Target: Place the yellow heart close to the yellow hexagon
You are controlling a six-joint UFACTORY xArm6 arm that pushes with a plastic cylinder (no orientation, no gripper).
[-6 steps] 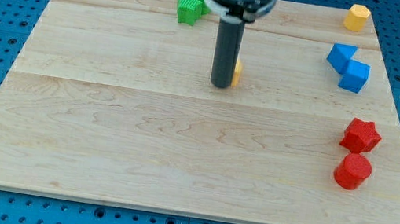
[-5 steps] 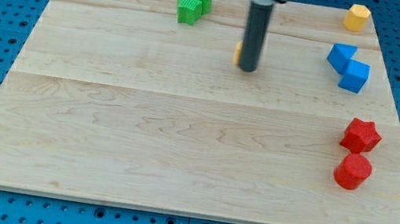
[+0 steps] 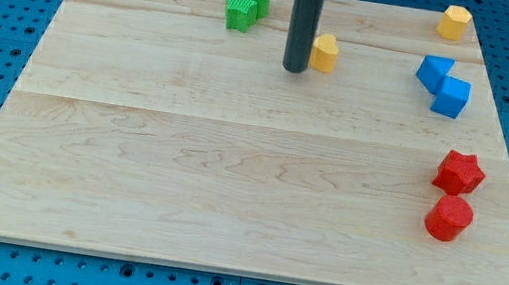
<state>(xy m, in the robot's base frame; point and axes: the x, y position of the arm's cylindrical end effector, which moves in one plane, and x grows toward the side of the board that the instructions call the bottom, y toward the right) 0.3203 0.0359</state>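
Observation:
The yellow heart point(image 3: 325, 53) lies on the wooden board near the view's top centre. My tip point(image 3: 294, 69) stands just to the heart's left, touching or almost touching its side. The yellow hexagon point(image 3: 454, 22) sits at the board's top right corner, well to the right of the heart. The rod rises straight up out of the view's top.
Two green blocks point(image 3: 245, 7) sit together at the top, left of my rod. Two blue blocks point(image 3: 443, 85) lie at the right, below the hexagon. A red star point(image 3: 459, 173) and a red round block point(image 3: 449, 217) lie lower right. The board's edge point(image 3: 245, 273) borders a blue pegboard.
My tip has moved up the view, from right of the heart round to its left. The yellow heart has shifted up and slightly right and now shows fully.

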